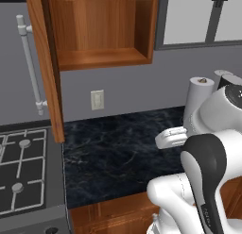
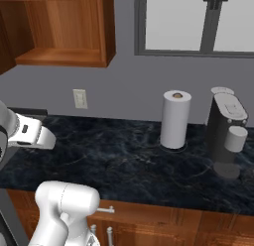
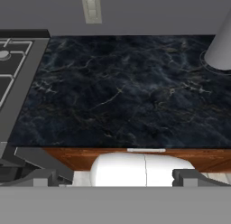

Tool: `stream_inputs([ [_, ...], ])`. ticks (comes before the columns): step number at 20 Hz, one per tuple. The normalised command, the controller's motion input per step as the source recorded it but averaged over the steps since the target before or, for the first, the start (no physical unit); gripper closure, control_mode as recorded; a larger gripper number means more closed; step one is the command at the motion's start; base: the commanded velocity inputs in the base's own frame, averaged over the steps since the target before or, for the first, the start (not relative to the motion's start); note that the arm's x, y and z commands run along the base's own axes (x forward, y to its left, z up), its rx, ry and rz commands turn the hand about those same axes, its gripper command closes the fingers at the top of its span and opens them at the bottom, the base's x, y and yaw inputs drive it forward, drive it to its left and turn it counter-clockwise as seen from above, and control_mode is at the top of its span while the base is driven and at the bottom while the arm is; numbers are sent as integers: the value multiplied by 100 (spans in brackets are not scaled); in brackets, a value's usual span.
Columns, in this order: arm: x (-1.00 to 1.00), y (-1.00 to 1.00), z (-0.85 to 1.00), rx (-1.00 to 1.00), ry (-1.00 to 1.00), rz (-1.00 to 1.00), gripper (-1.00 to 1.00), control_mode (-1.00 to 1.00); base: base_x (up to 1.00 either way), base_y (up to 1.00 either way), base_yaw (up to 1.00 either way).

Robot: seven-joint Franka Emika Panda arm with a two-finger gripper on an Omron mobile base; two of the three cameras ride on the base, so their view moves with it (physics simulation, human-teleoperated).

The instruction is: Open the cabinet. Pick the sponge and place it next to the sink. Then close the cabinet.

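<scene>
We see the cabinet point(image 1: 101, 32) already open, its door point(image 1: 45, 63) swung out toward us with the long silver bar handle point(image 1: 29, 63) on the outer face; the inside shelf looks bare in both base views. The sponge we can't find anywhere in these frames, and the sink is not in sight either, so we can't say where either one is. The gripper point(image 3: 115, 178) sits high over the front edge of the dark marble counter point(image 3: 126, 87), fingers spread to their widest with nothing between them. In the hand view the fingertips point(image 3: 185, 177) stand far apart at the bottom edge, looking across the counter toward the wall outlet point(image 3: 91, 7) and the stove point(image 3: 11, 78) off to one side. A paper towel roll point(image 2: 175, 119) and a coffee machine point(image 2: 225, 133) stand on the counter to the right, well apart from the arm. Our judgement on handling: the sponge should be light and soft, squashy under the pads, not fragile, not slippery, so a mid-body pinch across its narrower sides should do with a modest squeeze. The door is stiff and hinged, so for closing we would push on the panel or hook the bar handle near its middle.
</scene>
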Motion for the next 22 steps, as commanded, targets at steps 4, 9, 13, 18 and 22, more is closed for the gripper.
stream_inputs([
  [4,0,0,0,0,0,0,-100,100,9,59,1],
  [9,0,0,0,0,0,0,-100,100,22,45,0],
  [13,0,0,0,0,0,0,-100,100,27,51,0],
  [18,0,0,0,0,0,0,-100,100,5,27,0],
  [22,0,0,0,0,0,0,-100,100,0,0,0],
])
